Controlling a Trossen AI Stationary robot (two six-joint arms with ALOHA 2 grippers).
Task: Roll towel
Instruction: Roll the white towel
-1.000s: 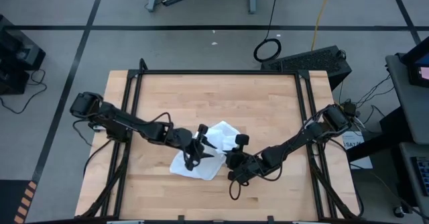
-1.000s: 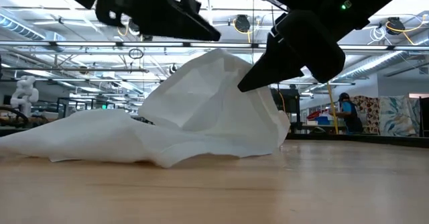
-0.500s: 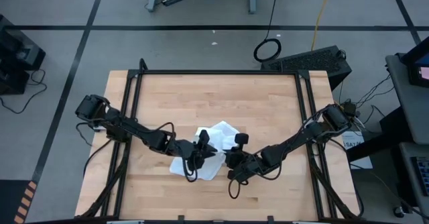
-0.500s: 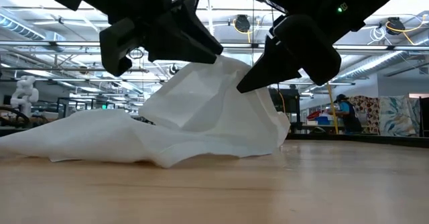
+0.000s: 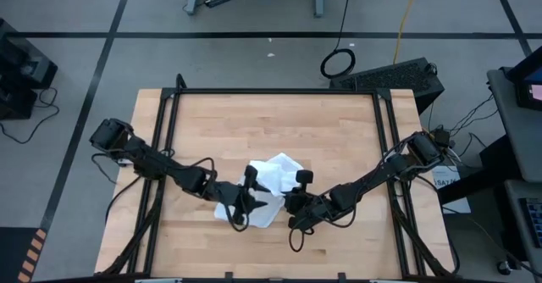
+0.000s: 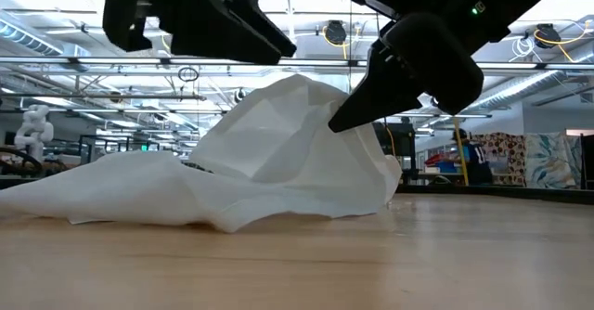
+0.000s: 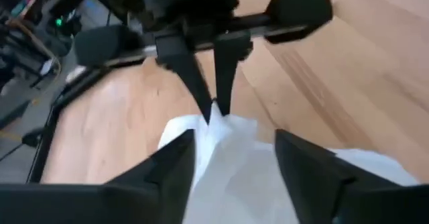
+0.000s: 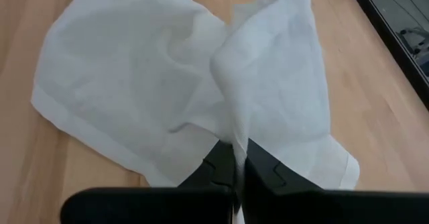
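On the wooden table [image 5: 339, 139] the left gripper [image 5: 243, 200] has lifted off, fingers apart (holding nothing), while the right gripper [image 8: 234, 165] stays pinched on the towel [image 5: 273, 174], still unrolled.

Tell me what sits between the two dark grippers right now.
In the left wrist view, only the crumpled plain white cloth towel lies between the open left gripper and the right gripper, which pinches a raised fold of it.

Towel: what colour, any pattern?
The towel is plain white, no pattern or marks. Shows best in the right wrist view.
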